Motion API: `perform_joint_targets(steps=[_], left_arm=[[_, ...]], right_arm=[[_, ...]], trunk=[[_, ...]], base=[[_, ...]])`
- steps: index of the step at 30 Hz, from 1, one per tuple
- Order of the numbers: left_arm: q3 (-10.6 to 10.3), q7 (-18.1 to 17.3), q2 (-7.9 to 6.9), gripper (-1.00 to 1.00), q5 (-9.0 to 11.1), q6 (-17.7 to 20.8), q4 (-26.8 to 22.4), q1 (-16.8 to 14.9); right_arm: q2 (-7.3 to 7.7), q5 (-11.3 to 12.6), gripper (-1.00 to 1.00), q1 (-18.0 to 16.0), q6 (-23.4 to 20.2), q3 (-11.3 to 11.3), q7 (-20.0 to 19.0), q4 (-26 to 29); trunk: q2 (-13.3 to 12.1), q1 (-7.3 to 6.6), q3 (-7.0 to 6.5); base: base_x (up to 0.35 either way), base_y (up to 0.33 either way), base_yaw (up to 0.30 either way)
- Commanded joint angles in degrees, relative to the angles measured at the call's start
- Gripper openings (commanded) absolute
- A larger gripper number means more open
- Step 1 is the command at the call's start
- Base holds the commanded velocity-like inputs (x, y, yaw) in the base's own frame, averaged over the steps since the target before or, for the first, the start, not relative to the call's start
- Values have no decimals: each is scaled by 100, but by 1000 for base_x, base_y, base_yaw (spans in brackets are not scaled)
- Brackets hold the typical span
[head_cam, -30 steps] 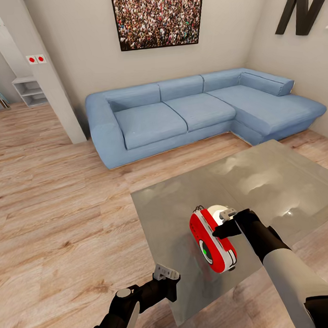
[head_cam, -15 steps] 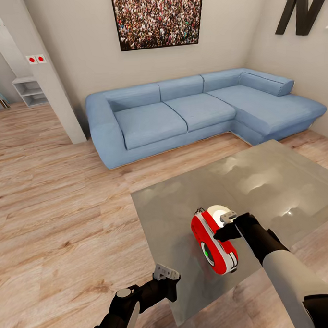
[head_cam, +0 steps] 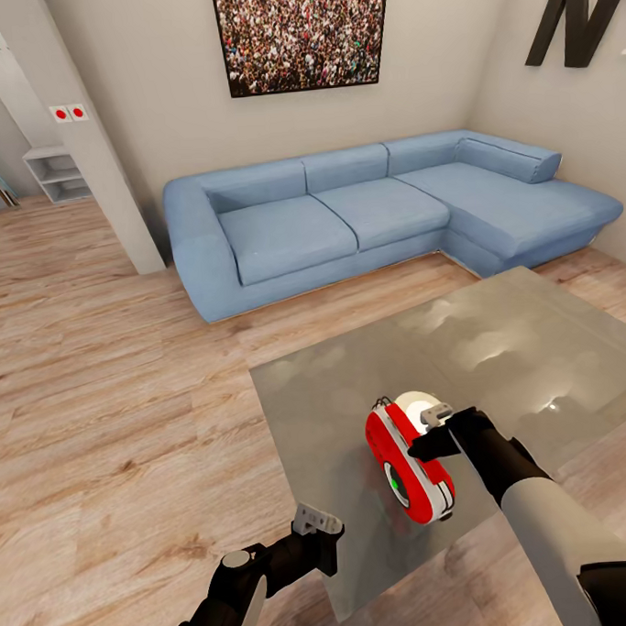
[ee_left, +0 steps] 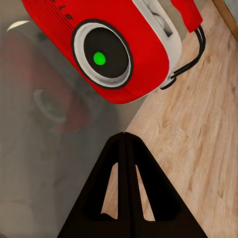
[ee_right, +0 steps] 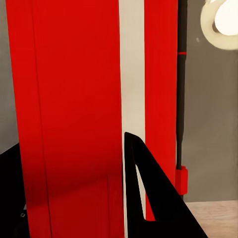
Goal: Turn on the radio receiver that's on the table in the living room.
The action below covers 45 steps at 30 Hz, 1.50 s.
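My right gripper (head_cam: 436, 432) presses against the radio (head_cam: 408, 464), but I cannot tell how wide it stands. The radio is held tilted above the table (head_cam: 498, 340), lower centre of the head view. My left gripper (ee_left: 125, 148) is closed and empty, just short of the radio's dial (ee_left: 102, 54).

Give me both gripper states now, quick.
Left gripper: shut, fingers together, holding nothing, near the table edge.
Right gripper: clamped on the radio receiver, holding it up.

red radio receiver (head_cam: 408, 469) with white stripe and green light, glossy grey table (head_cam: 499, 358), blue sofa (head_cam: 363, 209).
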<state>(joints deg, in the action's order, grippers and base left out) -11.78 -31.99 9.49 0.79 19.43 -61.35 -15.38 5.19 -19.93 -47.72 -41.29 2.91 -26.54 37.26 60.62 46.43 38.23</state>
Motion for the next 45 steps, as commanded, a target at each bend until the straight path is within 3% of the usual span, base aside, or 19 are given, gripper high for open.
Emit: perform_joint_targets(steps=[1, 14, 26, 27, 45], left_arm=[[0, 0, 0, -100, 0, 0, 0, 0], [0, 0, 0, -100, 3, -1, 0, 0], [0, 0, 0, -100, 2, -6, 0, 0], [0, 0, 0, -100, 3, -4, 0, 0], [0, 0, 0, -100, 6, -9, 0, 0]], right_arm=[[0, 15, -100, -1, -2, 0, 0, 1], [-53, 15, -100, -1, 314, -1, 16, -284], [-63, 15, -100, -1, 349, -1, 18, -315], [-62, 15, 100, -1, 349, -1, 18, -315], [-62, 5, 100, -1, 355, -1, 18, -316]], trunk=[[0, 0, 0], [0, 0, 0], [0, 0, 0], [0, 0, 0], [0, 0, 0]], base=[[0, 0, 0], [0, 0, 0], [0, 0, 0], [0, 0, 0], [0, 0, 0]])
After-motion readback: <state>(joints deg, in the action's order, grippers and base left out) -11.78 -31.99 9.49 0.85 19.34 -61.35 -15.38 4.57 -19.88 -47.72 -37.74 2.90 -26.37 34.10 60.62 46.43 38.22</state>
